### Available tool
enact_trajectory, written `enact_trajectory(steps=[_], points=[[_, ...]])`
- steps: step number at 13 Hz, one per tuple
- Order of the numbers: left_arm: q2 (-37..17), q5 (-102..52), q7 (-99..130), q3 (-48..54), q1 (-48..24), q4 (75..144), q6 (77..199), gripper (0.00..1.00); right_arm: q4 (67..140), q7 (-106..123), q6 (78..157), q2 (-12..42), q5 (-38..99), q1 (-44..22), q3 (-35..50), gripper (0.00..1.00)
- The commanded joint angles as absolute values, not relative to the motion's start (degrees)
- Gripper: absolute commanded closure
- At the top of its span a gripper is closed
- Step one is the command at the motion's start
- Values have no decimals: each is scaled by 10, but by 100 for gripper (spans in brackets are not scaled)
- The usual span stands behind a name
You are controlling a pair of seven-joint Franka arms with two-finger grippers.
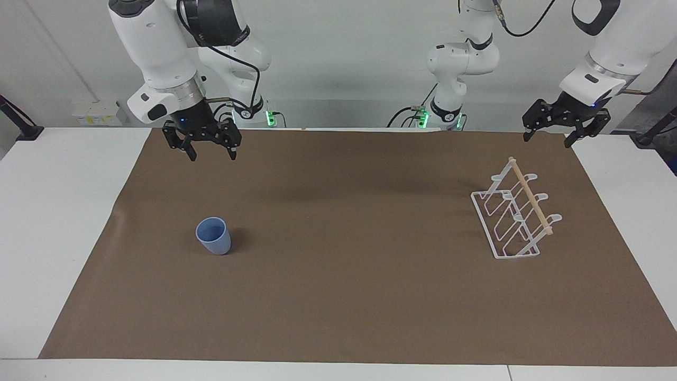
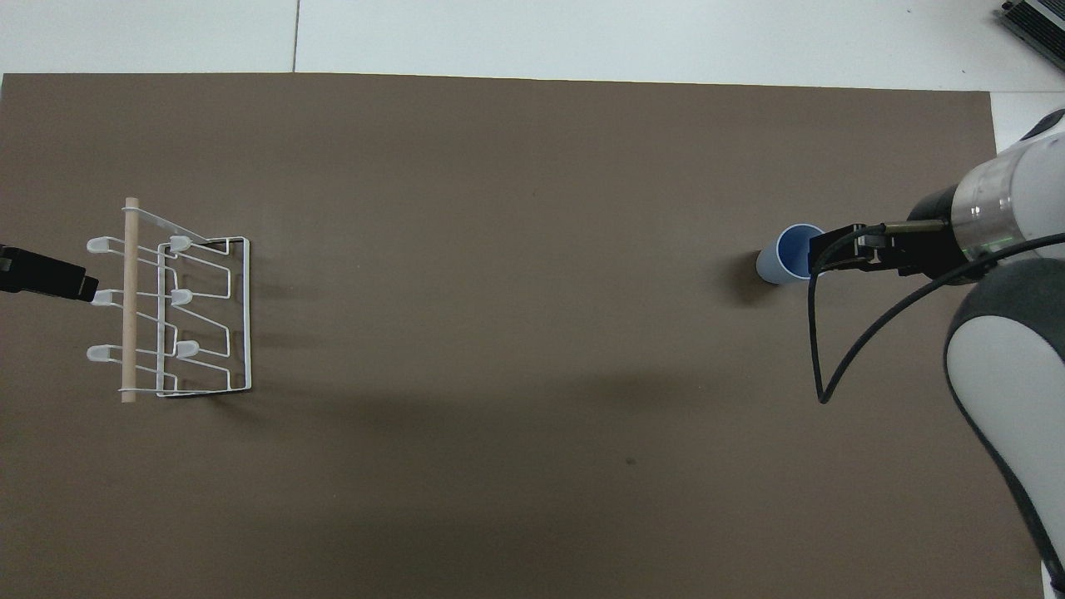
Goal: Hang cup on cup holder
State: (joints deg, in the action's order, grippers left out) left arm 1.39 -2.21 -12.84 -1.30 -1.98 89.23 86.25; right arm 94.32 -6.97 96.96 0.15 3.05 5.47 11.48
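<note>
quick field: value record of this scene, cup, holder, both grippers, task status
cup: light-blue cup upright on the brown mat, toward the right arm's end
cup holder: white wire cup holder, nothing hung, toward the left arm's end
right gripper: right gripper open, raised, not touching the cup
left gripper: left gripper open, raised, waiting
task status: cup not yet grasped

Item count: one cup (image 1: pixel 213 236) (light blue, standing rim up); one cup holder (image 1: pixel 514 211), a white wire rack carrying one wooden dowel (image 1: pixel 529 196) along its top and six looped prongs in two rows of three; one brown mat (image 1: pixel 349 296); two arms, each ending in one gripper.
</note>
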Motion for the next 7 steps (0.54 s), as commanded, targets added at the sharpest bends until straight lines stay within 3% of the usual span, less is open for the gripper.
enact_trajectory(steps=[1,7], points=[[24,-31,-110,-13,-17,897,866,0,953,-77,977,-8,36,62,118,0],[28,-23,-80,-13,-17,901,866,0,954,-74,1004,-6,33,69,118,0]])
